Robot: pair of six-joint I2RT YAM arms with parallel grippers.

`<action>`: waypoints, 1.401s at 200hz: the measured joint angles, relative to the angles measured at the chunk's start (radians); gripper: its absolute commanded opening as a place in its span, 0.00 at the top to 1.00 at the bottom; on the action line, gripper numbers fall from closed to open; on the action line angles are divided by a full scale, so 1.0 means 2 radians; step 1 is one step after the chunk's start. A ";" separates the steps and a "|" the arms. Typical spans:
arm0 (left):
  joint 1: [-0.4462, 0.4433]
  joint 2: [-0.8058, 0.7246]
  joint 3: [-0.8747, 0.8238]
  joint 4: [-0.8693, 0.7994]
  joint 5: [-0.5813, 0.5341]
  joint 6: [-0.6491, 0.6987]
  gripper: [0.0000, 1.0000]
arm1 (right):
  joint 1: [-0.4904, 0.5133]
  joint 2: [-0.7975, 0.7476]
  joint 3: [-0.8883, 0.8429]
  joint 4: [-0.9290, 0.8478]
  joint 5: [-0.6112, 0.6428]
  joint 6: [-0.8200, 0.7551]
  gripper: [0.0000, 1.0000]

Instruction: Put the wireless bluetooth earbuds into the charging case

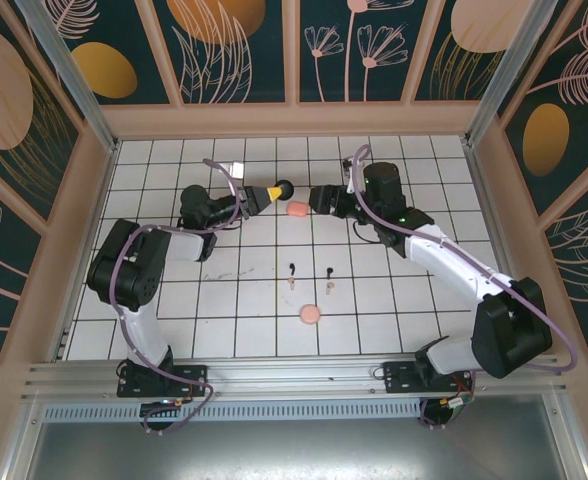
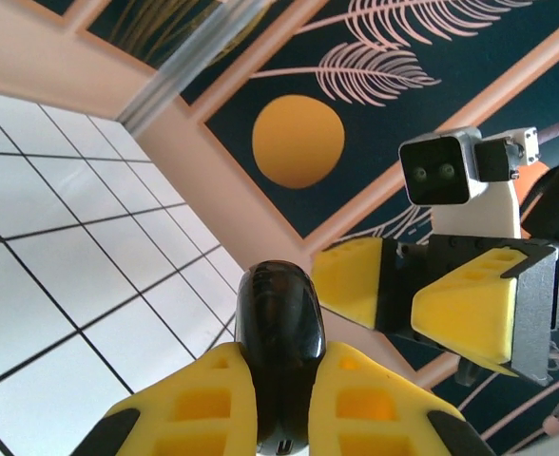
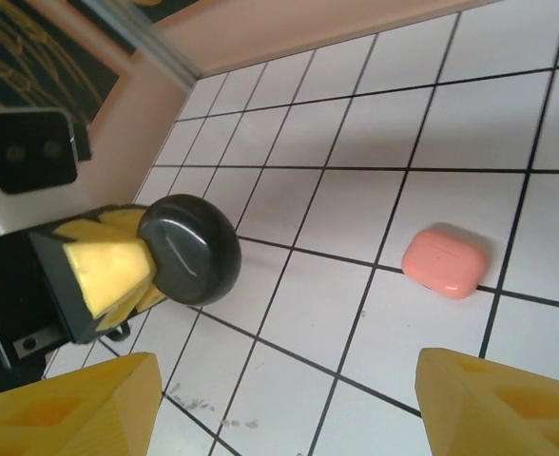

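Currently, a black charging case (image 1: 285, 187) is being gripped by the left jaws, which are being pressed shut on its lower end so that its rounded top is being left free and raised off the white-tiled worktop (image 1: 174, 300). It is being presented towards the right jaws, which are being held wide apart and empty just beside it, facing it. This is judged to be a set-up for a handover or for the lid being lifted, since the case cannot be steadied and opened by one arm alone. As far as can be told, the lid is shut.

The wireless bluetooth earbuds (image 1: 292, 268) are being left loose towards the near edge of the worktop, well apart from the held case. Four tiny ones are being made out, two dark and two pinkish. A pink case (image 3: 439, 261) is lying flat just below the meeting point, and a peach-pink case (image 1: 310, 314) is lying near the buds. No bud is being seated yet.
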 measured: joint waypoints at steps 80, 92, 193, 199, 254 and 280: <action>-0.001 -0.039 0.014 -0.080 0.048 0.034 1.00 | 0.016 0.059 0.031 0.009 -0.072 -0.065 0.31; -0.001 -0.041 0.016 -0.089 0.050 0.039 1.00 | 0.019 0.065 0.039 0.009 -0.073 -0.068 0.31; -0.004 -0.046 0.018 -0.121 0.053 0.056 1.00 | 0.020 0.100 0.072 0.009 -0.067 -0.069 0.38; -0.003 -0.047 0.018 -0.125 0.052 0.056 1.00 | 0.019 0.101 0.072 0.009 -0.067 -0.070 0.39; -0.004 -0.051 0.018 -0.134 0.050 0.057 1.00 | -0.007 0.101 0.064 0.013 -0.054 -0.056 0.41; -0.005 -0.059 0.018 -0.132 0.054 0.060 1.00 | -0.024 0.100 0.046 0.013 -0.041 -0.046 0.41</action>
